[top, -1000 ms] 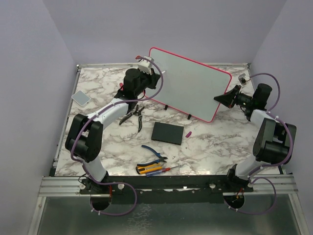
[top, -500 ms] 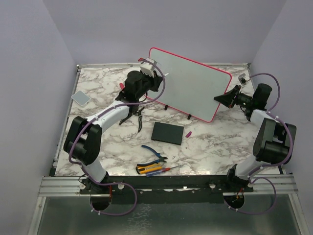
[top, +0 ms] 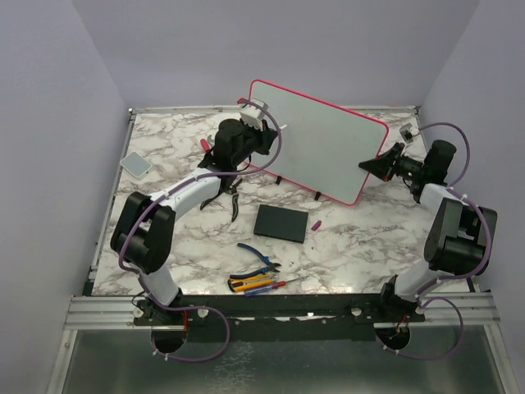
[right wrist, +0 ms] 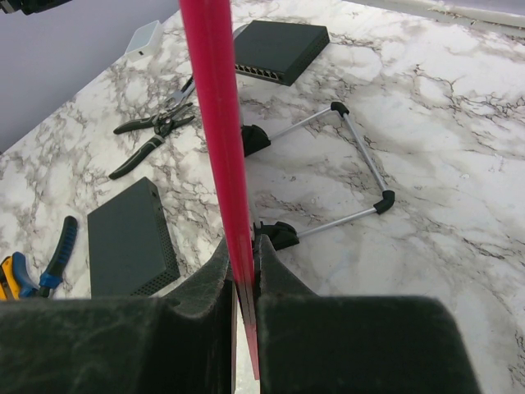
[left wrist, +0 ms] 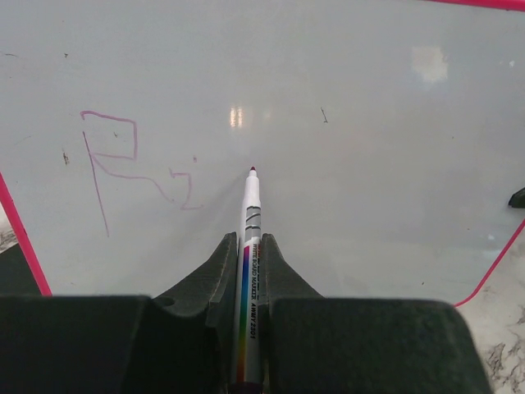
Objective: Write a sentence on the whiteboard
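Observation:
The whiteboard (top: 316,139), pale grey-white with a pink-red frame, stands tilted on black feet at the back middle. My left gripper (top: 264,138) is at its left part, shut on a white board marker (left wrist: 250,238) whose red tip points at the board surface (left wrist: 369,148). The sentence (left wrist: 123,168) shows as a few faint pink strokes left of the marker tip. My right gripper (top: 371,164) is shut on the board's right frame edge (right wrist: 215,139), seen edge-on in the right wrist view.
A flat black slab (top: 281,222) lies in front of the board. Black pliers (top: 220,192) lie left of it; blue pliers (top: 258,258) and screwdrivers (top: 254,284) lie near the front. A small grey pad (top: 135,164) is at the left.
My left gripper with the marker has moved rightward along the board's left part. The right arm and the board have not moved.

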